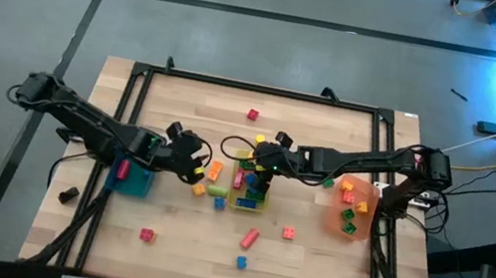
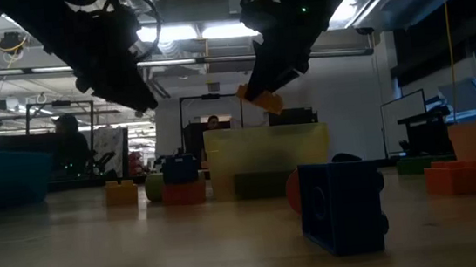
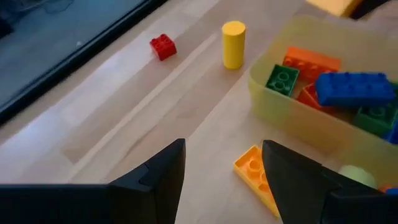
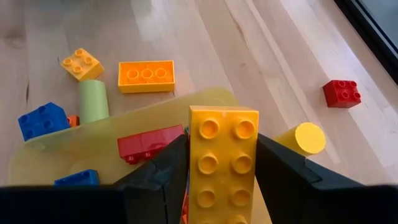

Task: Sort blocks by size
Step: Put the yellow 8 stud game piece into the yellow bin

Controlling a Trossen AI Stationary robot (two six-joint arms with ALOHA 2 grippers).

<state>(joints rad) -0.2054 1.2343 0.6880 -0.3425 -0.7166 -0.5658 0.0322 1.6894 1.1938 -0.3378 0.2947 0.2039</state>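
Note:
My right gripper [image 1: 262,160] hovers over the translucent yellow bin [image 1: 248,200], shut on a yellow studded block [image 4: 224,158]. In the low view that block [image 2: 261,99] hangs above the bin's rim [image 2: 264,131]. The bin holds red, blue, green and orange blocks [image 3: 351,87]. My left gripper [image 3: 224,149] is open and empty, left of the bin [image 1: 195,163] and above the table. An orange flat block [image 3: 254,167], a yellow cylinder [image 3: 233,43] and a red block [image 3: 163,46] lie on the wood ahead of it. My right gripper pinches the yellow block by its two long sides [image 4: 196,165] between the two fingers, studs facing the wrist camera. The fingers slant down from the table's right side and cross the block. Its far end sticks out beside the fingertips. The block is lifted clear above the yellow bin.
A blue bin [image 1: 132,180] sits at the table's left and an orange bin [image 1: 354,209] with blocks at its right. Loose blocks lie scattered: red [image 1: 252,115], pink [image 1: 251,237], red [image 1: 147,234], blue [image 1: 243,260]. A black frame [image 1: 256,88] edges the table.

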